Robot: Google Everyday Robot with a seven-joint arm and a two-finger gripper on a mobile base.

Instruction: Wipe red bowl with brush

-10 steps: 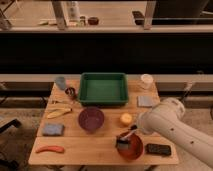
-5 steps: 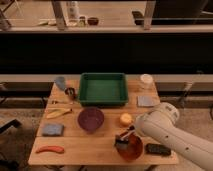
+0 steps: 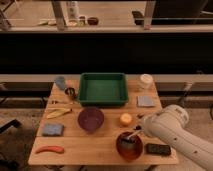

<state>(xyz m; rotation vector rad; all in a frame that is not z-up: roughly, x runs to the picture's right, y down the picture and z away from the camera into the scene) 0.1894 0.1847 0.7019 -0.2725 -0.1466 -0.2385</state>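
The red bowl [image 3: 129, 146] sits near the table's front edge, right of centre. The white arm reaches in from the right, and my gripper [image 3: 138, 130] hangs just above the bowl's upper right rim. It is shut on the brush [image 3: 129, 137], which slants down-left from it. The brush's lower end lies inside the bowl, against its dark inside. The arm's bulk hides the gripper's back part.
The wooden table [image 3: 95, 154] holds a purple bowl [image 3: 91, 119], an orange fruit [image 3: 125, 119], a flat black block [image 3: 158, 149], an orange-red carrot-shaped thing [image 3: 49, 149], a banana [image 3: 58, 112], a grey-blue sponge [image 3: 52, 130], a green tray [image 3: 103, 89], a grey cloth [image 3: 146, 101] and cups [image 3: 145, 81].
The arm has shifted a little over the red bowl's right side, and the brush's end has moved inside the bowl. The other things have not moved.
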